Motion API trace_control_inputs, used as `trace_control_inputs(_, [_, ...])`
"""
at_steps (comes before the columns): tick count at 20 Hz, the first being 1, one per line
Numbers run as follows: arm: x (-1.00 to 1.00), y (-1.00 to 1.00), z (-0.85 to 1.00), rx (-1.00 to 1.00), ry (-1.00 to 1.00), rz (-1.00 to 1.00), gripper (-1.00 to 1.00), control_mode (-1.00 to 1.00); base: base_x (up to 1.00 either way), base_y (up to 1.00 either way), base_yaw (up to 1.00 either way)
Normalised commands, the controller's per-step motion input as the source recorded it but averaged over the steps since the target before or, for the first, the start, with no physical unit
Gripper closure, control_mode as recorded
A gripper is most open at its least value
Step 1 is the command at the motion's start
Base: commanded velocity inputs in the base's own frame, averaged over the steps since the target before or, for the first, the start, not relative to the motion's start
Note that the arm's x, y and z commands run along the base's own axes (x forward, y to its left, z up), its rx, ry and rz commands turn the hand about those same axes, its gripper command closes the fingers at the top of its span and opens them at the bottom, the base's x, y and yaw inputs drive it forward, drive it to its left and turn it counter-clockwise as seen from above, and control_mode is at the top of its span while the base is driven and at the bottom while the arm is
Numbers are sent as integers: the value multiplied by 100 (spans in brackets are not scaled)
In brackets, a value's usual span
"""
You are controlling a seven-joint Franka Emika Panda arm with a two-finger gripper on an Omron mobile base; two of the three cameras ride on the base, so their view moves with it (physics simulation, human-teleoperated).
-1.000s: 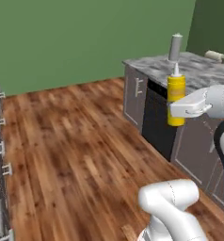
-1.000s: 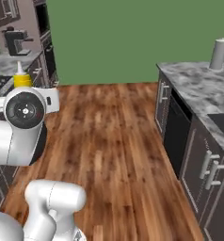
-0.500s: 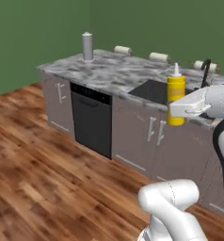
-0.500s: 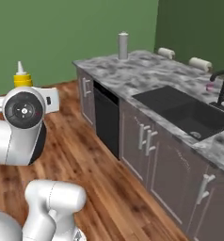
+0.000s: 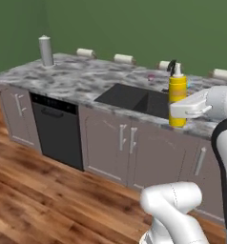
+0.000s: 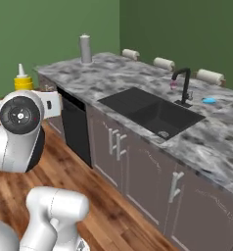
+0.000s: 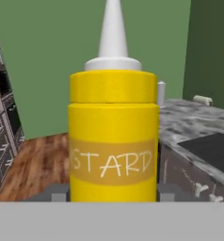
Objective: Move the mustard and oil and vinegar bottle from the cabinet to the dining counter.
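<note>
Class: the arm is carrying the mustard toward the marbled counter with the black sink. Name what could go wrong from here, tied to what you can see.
1. The mustard is held upright in the tool low on its body, so it may tip or slip as the base drives.
2. The sink and faucet lie in the counter; a bottle set down there could drop into the basin or strike the faucet.

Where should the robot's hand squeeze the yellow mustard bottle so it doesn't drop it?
Around the straight yellow middle, coming in from the side. The mustard stands upright, and its body is a smooth even cylinder, so two fingers can press flat on opposite sides. The white pointed cap is too thin and slopes, so it would probably slip. The gripper holds it that way now, low on the body.
</note>
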Motion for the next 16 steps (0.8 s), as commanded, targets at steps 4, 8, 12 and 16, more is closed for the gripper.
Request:
trace_control_inputs(4, [0,0,0,0,0,0,100,100,25,-76,-6])
trace_control_inputs(8, [0,0,0,0,0,0,100,100,7,-81,-12])
trace_control_inputs(12, [0,0,0,0,0,0,100,100,-12,-80,-17])
trace_control_inputs(16, [0,0,0,0,0,0,100,100,-27,-72,-21])
